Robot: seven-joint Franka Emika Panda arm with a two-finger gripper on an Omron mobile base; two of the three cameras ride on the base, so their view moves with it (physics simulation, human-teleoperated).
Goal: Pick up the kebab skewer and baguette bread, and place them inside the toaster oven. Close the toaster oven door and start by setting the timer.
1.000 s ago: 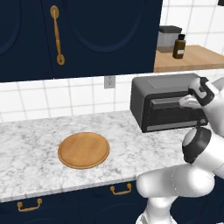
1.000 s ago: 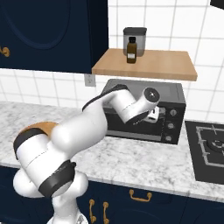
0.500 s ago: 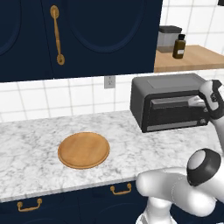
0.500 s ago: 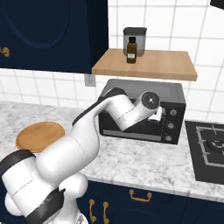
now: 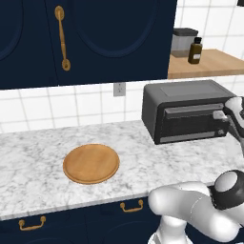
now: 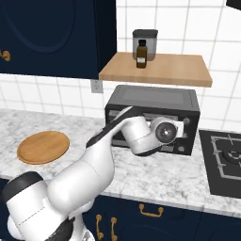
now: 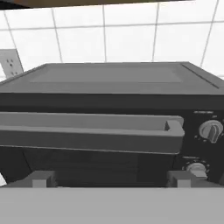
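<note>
The toaster oven (image 5: pixel 186 114) stands at the back right of the counter, under a wooden shelf. Its door (image 5: pixel 190 125) is up and shut. My gripper (image 5: pixel 221 114) hovers close in front of the oven's right end, at door height. In the hand view the gripper (image 7: pixel 111 181) is open, its fingertips (image 7: pixel 43 179) wide apart below the grey handle bar (image 7: pixel 87 127), with nothing between them. Two knobs (image 7: pixel 211 130) sit on the panel to the right. The kebab skewer and the baguette bread are out of view. From the right base view my arm covers part of the oven (image 6: pixel 150 99).
A round wooden board (image 5: pixel 90 163) lies bare on the marble counter, left of the oven. The shelf (image 6: pixel 155 68) above holds a brown bottle (image 6: pixel 140 54) and a grey canister (image 6: pixel 145 40). A black stove (image 6: pixel 226 160) lies to the right. Dark cabinets hang overhead.
The hand has swung right along the oven front toward the knob end and the elbow has dropped low. The jaws have stayed wide apart.
</note>
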